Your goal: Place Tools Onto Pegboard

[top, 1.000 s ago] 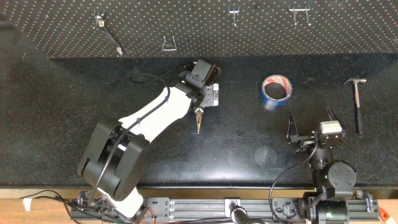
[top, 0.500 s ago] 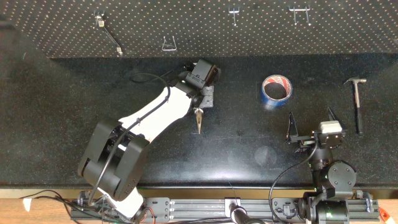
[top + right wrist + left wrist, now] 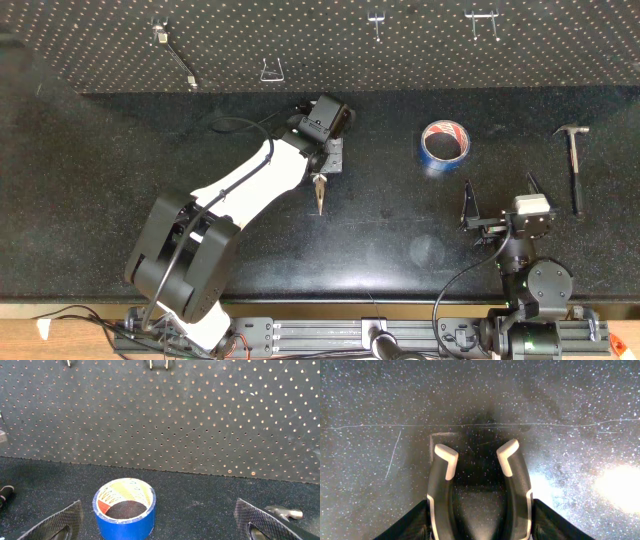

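With the left gripper (image 3: 330,155) jaws clenched on the grey-handled pliers (image 3: 319,192) on the black speckled desk (image 3: 400,230), a level, unhurried lift is advised.

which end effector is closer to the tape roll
Right. The right end effector sits just short of the tape roll; the left end effector is farther, at the pliers.
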### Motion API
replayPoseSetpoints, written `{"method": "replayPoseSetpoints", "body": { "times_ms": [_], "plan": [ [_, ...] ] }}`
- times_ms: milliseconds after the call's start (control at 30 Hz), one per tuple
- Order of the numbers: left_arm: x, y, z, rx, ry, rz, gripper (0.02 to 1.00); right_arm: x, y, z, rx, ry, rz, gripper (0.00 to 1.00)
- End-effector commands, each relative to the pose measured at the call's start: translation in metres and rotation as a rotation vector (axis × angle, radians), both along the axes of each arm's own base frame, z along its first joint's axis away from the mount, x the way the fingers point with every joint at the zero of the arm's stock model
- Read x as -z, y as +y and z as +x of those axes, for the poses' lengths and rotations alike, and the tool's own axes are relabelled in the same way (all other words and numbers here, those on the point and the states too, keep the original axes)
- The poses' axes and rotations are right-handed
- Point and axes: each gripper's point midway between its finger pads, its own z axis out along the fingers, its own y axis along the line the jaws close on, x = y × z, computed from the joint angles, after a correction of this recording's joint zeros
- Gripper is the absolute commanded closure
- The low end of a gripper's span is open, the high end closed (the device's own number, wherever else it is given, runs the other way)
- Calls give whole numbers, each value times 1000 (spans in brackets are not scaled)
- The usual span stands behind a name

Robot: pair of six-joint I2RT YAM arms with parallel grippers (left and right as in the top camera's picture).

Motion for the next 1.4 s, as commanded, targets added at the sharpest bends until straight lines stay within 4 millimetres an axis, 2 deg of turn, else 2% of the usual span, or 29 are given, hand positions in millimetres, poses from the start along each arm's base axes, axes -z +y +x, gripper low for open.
{"method": "replayPoseSetpoints", "body": {
  "times_ms": [33, 100, 133, 167, 200, 267, 367, 467, 533, 600, 667, 700, 767, 900, 1000, 1167, 1233, 1267, 1400],
  "plan": [
    [6, 5, 2, -2, 9, 30, 568, 1, 3, -1, -18, 0, -10, 20],
    [6, 5, 2, -2, 10, 30, 667, 1, 3, -1, -18, 0, -10, 20],
    [6, 5, 2, -2, 10, 30, 752, 1, 3, -1, -18, 0, -10, 20],
    [5, 4, 2, -2, 8, 29, 941, 1, 3, -1, -18, 0, -10, 20],
    [4, 4, 2, -2, 5, 27, 989, 1, 3, -1, -18, 0, -10, 20],
    [-7, 6, 2, -3, -10, 24, 989, 1, 3, -1, -18, 0, -10, 20],
    [-32, 17, -11, -9, -17, 40, 989, 1, 3, -1, -18, 0, -10, 20],
    [-59, 33, -36, -14, -47, 35, 989, 1, 3, -1, -18, 0, -10, 20],
    [-71, 47, -60, -19, -88, 9, 989, 1, 3, -1, -18, 0, -10, 20],
    [-86, 60, -78, -27, -186, -41, 989, 1, 3, -1, -18, 0, -10, 20],
    [-109, 81, -83, -92, -352, -91, 989, 1, 3, -1, -18, 0, -10, 20],
    [-113, 87, -84, -110, -389, -92, 989, 1, 3, -1, -18, 0, -10, 20],
    [-129, 100, -76, -164, -513, -75, 991, 1, 3, -1, -18, 0, -10, 20],
    [-204, 110, -15, -88, -912, 151, 991, 1, 3, -1, -18, 0, -10, 20],
    [-239, 110, 23, -114, -1114, 160, 989, 1, 3, -1, -18, 0, -10, 20],
    [-245, 115, 62, -157, -1259, 109, 989, 1, 3, -1, -18, 0, -10, 20],
    [-250, 113, 68, -139, -1301, 76, 989, 1, 3, -1, -18, 0, -10, 20],
    [-256, 113, 64, -133, -1302, 70, 989, 1, 3, -1, -18, 0, -10, 20],
    [-272, 119, 23, -66, -1224, 68, 991, 1, 3, -1, -18, 0, -10, 20]
  ]
}}
